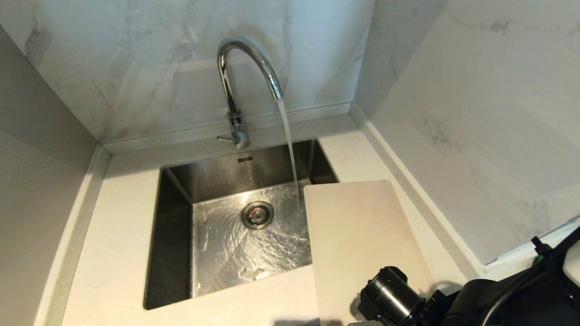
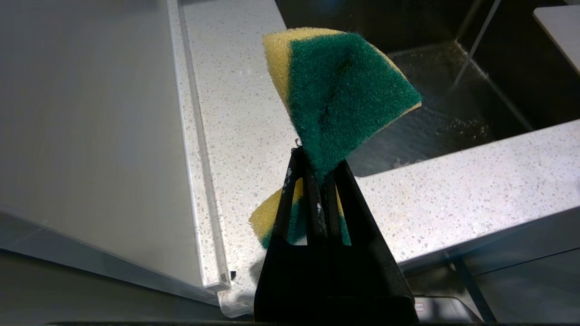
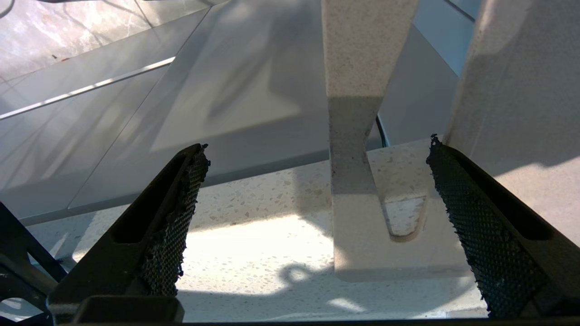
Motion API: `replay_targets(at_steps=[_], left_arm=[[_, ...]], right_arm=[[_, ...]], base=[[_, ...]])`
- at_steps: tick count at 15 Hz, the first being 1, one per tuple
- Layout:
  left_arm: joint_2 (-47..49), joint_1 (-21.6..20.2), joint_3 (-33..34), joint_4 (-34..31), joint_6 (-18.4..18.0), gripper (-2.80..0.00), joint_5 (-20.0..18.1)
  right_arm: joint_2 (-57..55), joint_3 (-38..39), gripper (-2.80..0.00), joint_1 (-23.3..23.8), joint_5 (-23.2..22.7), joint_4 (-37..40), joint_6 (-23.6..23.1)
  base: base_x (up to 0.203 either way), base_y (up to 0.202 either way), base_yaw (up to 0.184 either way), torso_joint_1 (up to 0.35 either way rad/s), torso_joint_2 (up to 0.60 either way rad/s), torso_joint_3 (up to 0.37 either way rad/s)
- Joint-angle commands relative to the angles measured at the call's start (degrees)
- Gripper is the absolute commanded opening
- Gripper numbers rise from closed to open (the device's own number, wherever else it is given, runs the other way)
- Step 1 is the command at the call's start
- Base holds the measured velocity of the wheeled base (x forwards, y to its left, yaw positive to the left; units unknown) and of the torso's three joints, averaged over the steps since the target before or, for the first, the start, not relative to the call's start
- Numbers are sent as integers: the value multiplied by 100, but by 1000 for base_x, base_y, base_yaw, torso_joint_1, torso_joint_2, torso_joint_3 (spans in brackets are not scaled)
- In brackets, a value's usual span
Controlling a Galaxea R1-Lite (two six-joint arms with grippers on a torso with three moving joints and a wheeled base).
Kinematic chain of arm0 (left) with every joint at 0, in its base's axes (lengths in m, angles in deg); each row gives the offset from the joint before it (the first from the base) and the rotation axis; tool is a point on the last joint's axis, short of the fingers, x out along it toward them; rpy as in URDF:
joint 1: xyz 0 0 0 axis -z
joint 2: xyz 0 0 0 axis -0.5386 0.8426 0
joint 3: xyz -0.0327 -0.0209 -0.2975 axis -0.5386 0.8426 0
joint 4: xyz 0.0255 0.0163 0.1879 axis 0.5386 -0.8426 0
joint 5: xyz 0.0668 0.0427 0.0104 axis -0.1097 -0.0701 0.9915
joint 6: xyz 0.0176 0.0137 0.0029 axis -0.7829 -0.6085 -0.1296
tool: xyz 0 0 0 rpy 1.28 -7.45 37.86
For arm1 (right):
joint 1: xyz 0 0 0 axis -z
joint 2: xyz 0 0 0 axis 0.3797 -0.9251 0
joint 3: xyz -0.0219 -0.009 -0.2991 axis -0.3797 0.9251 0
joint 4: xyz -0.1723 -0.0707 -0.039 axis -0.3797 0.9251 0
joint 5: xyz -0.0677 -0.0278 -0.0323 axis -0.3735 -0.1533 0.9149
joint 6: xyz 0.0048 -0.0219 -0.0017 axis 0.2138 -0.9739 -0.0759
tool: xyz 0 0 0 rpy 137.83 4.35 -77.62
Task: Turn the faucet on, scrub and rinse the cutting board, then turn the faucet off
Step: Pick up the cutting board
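Board (image 1: 358, 235) lies lower right on the desk (image 1: 113, 271), one edge overhanging the sink (image 1: 174, 235). Thin, stiff, likely slippery when wet; best gripped at the slotted end. Right hand (image 3: 317, 217) gapes wide, empty; left hand (image 2: 317, 181) is clamped on the sponge (image 2: 344, 95).

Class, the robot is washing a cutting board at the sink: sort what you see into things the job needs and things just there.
Belongs to the job:
- faucet, running
- cutting board, partly over the sink
- sponge, clamped in the left gripper
- right gripper, open at the board's handle end

Just there:
- countertop
- marble wall
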Motion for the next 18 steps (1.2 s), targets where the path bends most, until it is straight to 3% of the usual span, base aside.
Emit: replay_targets(at_steps=[1,9,13,18], left_arm=[[-1,-2,1,4,3,-280,3],[3,-2,1,2,3,-280,3],[6,-2,1,8,3,-280,3],[6,-2,1,7,3,-280,3]], right_arm=[[-55,4,0,-4,10,7,-28],[-202,30,0,-38,-40,-24,-2],[-427,215,0,-35,-61,-556,6],[-528,246,0,-38,-61,-596,-2]], base=[[0,0,0,0,0,0],[0,0,0,0,0,0],[0,0,0,0,0,0],[0,0,0,0,0,0]])
